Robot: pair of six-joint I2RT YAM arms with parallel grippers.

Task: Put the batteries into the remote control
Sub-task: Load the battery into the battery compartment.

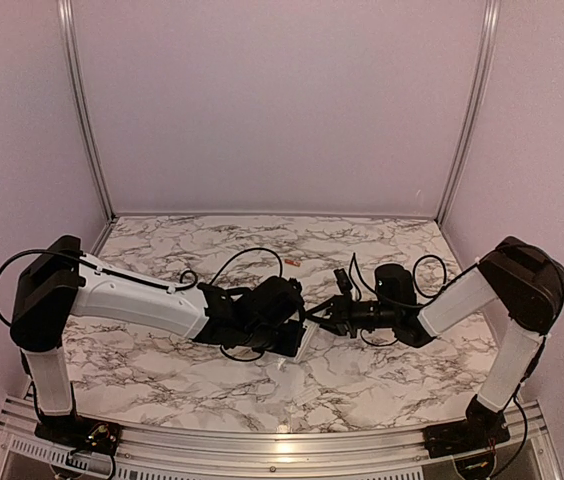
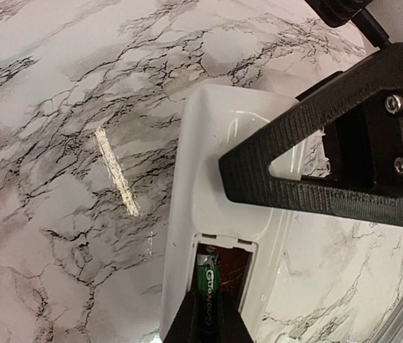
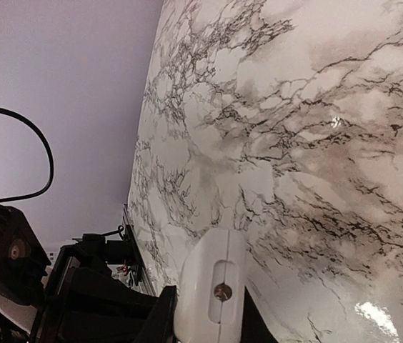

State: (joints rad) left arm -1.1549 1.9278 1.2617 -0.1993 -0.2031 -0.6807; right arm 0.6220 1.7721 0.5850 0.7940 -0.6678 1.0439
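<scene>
Left tool (image 2: 204, 318) clamped on battery (image 2: 207, 282), which is partly in recess (image 2: 234, 268) at one end of remote (image 2: 209, 186) — battery's long axis runs along remote's length. Right tool (image 3: 212, 323) clamped on remote's other end — steadies it over counter (image 2: 58, 143).

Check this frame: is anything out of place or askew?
Only a small reddish thing, likely a spare battery, lying alone on the table beyond the arms. The remote control is clamped by the right gripper with its compartment open while the left gripper holds a battery in it; nothing looks damaged.
</scene>
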